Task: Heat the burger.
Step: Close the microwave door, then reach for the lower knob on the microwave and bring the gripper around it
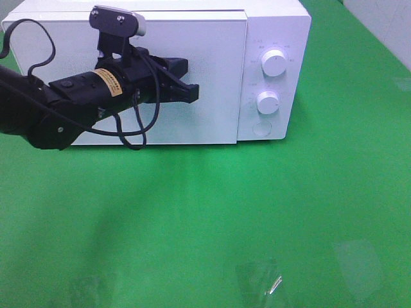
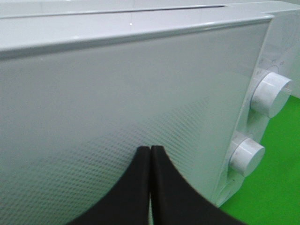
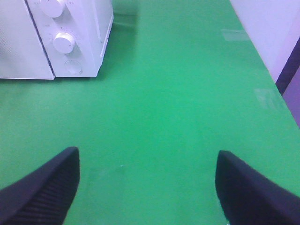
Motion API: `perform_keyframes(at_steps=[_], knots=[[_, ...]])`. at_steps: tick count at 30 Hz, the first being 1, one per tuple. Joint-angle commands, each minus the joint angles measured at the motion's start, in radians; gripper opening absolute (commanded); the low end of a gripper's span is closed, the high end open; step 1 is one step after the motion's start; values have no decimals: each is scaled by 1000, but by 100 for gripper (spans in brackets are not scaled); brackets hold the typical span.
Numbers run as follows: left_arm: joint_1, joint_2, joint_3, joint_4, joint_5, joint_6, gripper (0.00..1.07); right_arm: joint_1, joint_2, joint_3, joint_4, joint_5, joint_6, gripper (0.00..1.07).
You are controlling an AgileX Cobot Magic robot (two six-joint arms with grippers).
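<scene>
Microwave (image 1: 286,25), white boxy metal, door (image 1: 212,122) closed, dial lettering (image 1: 260,46) (yellow arm sticker (image 1: 109,81) too) illegible | left gripper (image 2: 150,154) clamped together, empty, facing door | right gripper (image 3: 147,187) spread wide, empty, over green tabletop (image 3: 178,93)

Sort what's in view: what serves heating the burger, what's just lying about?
Job: microwave, door closed; upper knob; lower knob; left gripper, shut, at the door; right gripper, open. Burger not in view.
Lying about: clear shiny patches on the green table.
</scene>
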Motion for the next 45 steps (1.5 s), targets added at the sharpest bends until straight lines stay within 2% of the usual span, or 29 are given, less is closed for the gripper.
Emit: perform_keyframes(at_steps=[1, 8, 13, 19, 20, 21, 22, 23, 24, 25, 26, 27, 28, 29, 31, 34, 39, 40, 41, 43, 44, 45], knots=[[13, 22, -78, -122, -1, 1, 0, -4, -27, -1, -2, -11, 6, 76], [-4, 65, -159, -125, 47, -2, 0, -4, -27, -1, -2, -11, 6, 76], [-16, 62, -162, -123, 47, -6, 0, -4, -27, -1, -2, -11, 6, 76], [-76, 22, -129, -121, 93, -6, 0, -4, -27, -1, -2, -11, 9, 76], [-97, 4, -109, -122, 127, -7, 5, -4, -27, -1, -2, -11, 9, 76], [-97, 4, -109, -122, 127, -7, 5, -4, -27, -1, -2, -11, 9, 76], [-116, -21, -84, -121, 173, -7, 11, -4, -27, -1, -2, -11, 9, 76], [-133, -45, -58, -105, 197, -7, 27, -4, -27, -1, -2, -11, 9, 76], [-133, -45, -58, -105, 197, -7, 27, -4, -27, -1, -2, -11, 9, 76], [-140, -58, -42, -87, 204, -7, 37, -4, -27, -1, -2, -11, 9, 76], [-140, -58, -42, -87, 204, -7, 37, -4, -27, -1, -2, -11, 9, 76], [-162, -84, -7, -69, 204, -7, 70, -4, -27, -1, -2, -11, 9, 76], [-162, -84, -7, -69, 204, -7, 70, -4, -27, -1, -2, -11, 9, 76], [-187, -106, 26, -67, 212, -6, 97, -4, -27, -1, -2, -11, 9, 76], [-204, -130, 59, -64, 226, -7, 101, -4, -27, -1, -2, -11, 9, 76], [-236, -182, 123, -64, 272, -7, 101, -4, -27, -1, -2, -11, 9, 76], [-248, -228, 164, -64, 324, -7, 101, -4, -27, -1, -2, -11, 9, 76], [-249, -261, 176, -61, 397, -7, 101, -4, -27, -1, -2, -11, 9, 76], [-249, -261, 176, -61, 397, -7, 101, -4, -27, -1, -2, -11, 9, 76], [-244, -336, 161, -57, 640, -6, 101, -4, -27, -1, -2, -11, 9, 76], [-244, -336, 161, -57, 640, -6, 101, -4, -27, -1, -2, -11, 9, 76], [-227, -362, 147, -59, 766, -7, 101, -4, -27, -1, -2, -11, 9, 76]])
